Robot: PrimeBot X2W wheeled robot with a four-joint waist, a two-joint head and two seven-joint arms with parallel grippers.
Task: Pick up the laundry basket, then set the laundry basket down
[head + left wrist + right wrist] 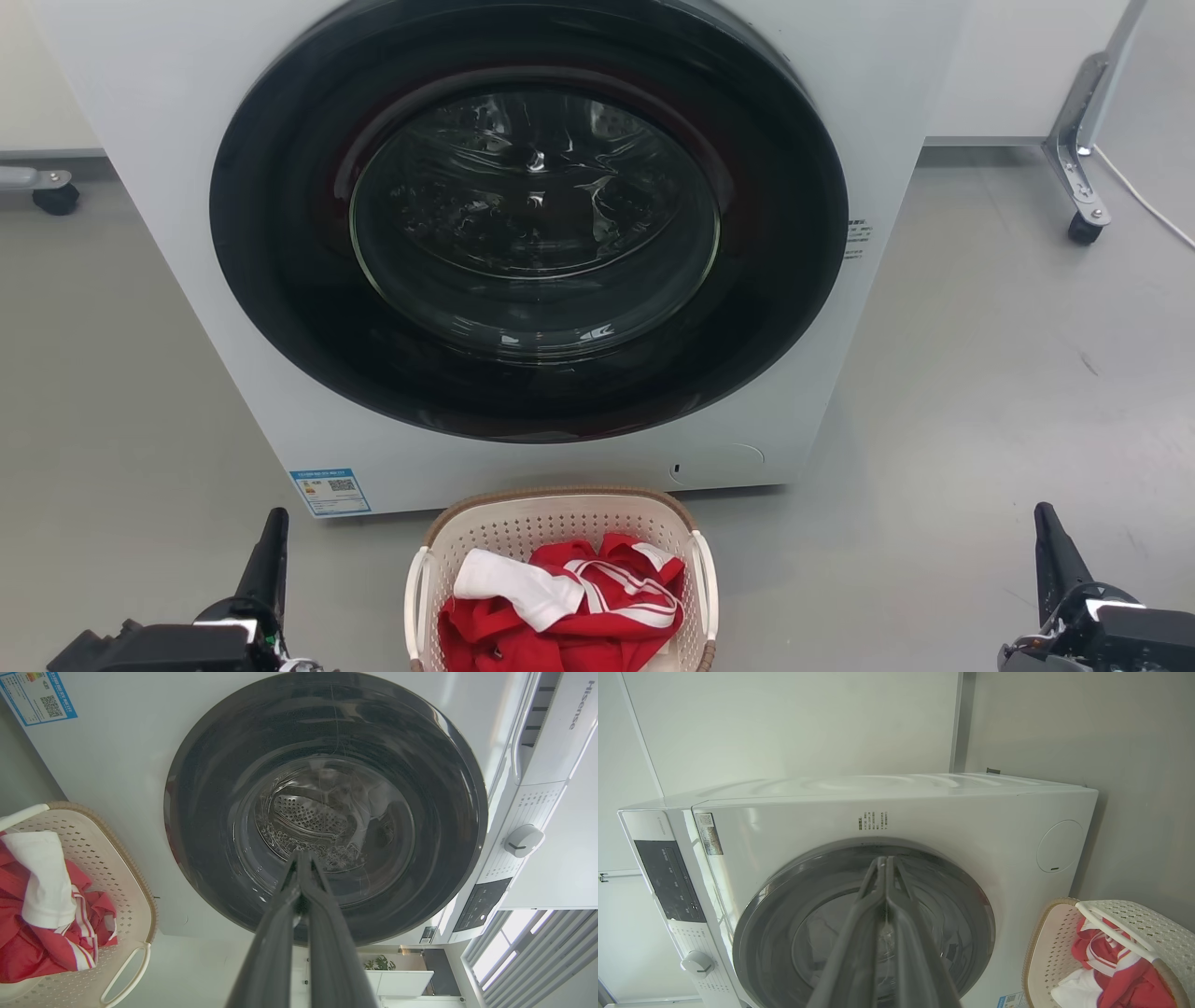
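1. Down at the lower left of the head view, the left gripper [269, 551] hangs well apart from the basket with its fingers pointing up the frame. In the left wrist view those two dark fingers [280, 933] lie pressed together along their length and hold nothing, so the gripper is clenched and empty.
2. At the bottom centre of the head view, the laundry basket [560, 509] stands on the grey floor [980, 392], just in front of the washer [168, 121]. Its near end is cut off by the frame edge.
3. Inside the basket lies a heap of red clothing [560, 625] with white stripes and a white piece on top.
4. Handling, as a judgement: the perforated plastic shell looks light and fairly stiff but likely to flex a little if squeezed. The load is soft cloth, so the weight should be modest and may shift if the basket tips.
5. Where to grip: the white side handles, one at the basket's left edge [414, 597] and one at its right edge [707, 583], look like the natural holds. Taking both, one per gripper, should keep it level; the brown woven-look rim is a poorer choice.
6. At the lower right of the head view, the right gripper [1053, 546] also stands well clear of the basket. The right wrist view shows its fingers [859, 933] closed against each other, empty.
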